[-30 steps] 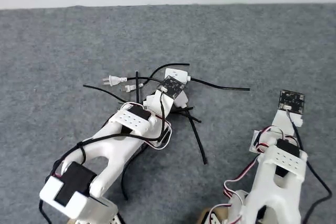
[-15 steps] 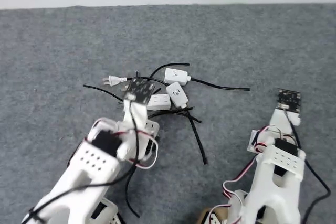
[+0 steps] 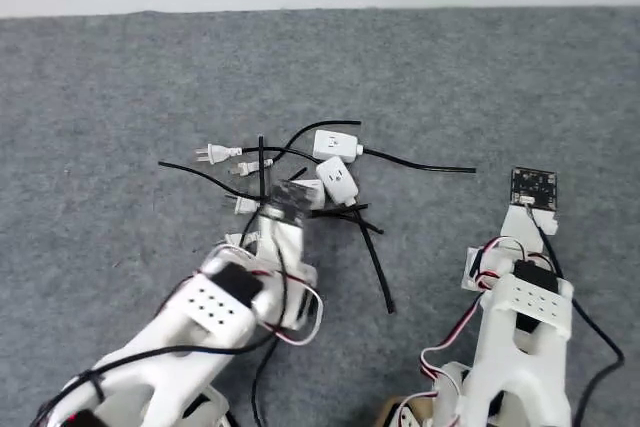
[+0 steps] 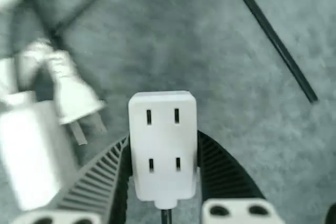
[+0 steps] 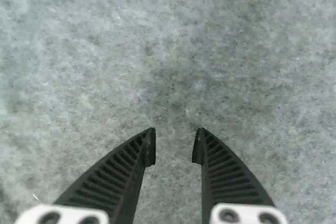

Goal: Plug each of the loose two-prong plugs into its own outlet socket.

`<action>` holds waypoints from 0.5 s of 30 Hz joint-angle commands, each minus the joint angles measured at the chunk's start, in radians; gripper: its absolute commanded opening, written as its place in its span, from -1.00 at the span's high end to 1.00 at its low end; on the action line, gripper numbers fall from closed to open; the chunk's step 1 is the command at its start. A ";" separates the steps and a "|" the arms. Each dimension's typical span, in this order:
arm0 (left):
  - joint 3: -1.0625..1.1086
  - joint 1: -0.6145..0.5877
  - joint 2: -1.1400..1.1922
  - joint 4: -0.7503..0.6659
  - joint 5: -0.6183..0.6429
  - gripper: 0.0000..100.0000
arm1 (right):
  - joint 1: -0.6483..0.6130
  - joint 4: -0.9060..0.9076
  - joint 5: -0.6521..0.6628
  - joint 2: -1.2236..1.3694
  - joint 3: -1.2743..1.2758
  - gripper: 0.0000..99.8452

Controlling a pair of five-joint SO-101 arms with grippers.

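Observation:
My left gripper [image 4: 164,141] is shut on a white outlet socket [image 4: 163,124] with two pairs of slots, held face up above the carpet. A loose white two-prong plug [image 4: 71,98] lies close beside it, next to another white block [image 4: 26,156]. From above, the left arm's wrist [image 3: 290,194] sits over the tangle of black cords. Two more white sockets [image 3: 335,144] [image 3: 339,180] lie just beyond it. Loose plugs [image 3: 212,154] [image 3: 250,165] rest to the left. My right gripper [image 5: 173,148] is open over bare carpet, holding nothing.
Black cords [image 3: 375,257] sprawl from the sockets across the grey carpet [image 3: 480,87], one running toward the right arm [image 3: 530,297]. A thick cord [image 4: 273,35] crosses beyond the held socket. The carpet's far edge meets a pale wall.
The left arm swung left off the sockets, then came back right over the cord tangle. The right arm drifted slightly left.

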 commanded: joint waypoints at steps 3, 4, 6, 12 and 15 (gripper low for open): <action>-0.058 0.041 0.084 -0.028 0.020 0.59 | -0.007 0.013 0.012 0.004 -0.058 0.72; -0.059 0.041 0.094 -0.028 0.020 0.53 | -0.007 0.013 0.012 0.004 -0.058 0.72; -0.061 0.040 0.098 -0.032 0.020 0.47 | -0.007 0.013 0.012 0.004 -0.058 0.72; -0.062 0.021 0.040 -0.028 0.020 0.46 | -0.007 0.013 0.012 0.004 -0.058 0.72; -0.058 -0.018 -0.051 -0.002 0.014 0.46 | -0.008 0.013 0.012 -0.001 -0.058 0.72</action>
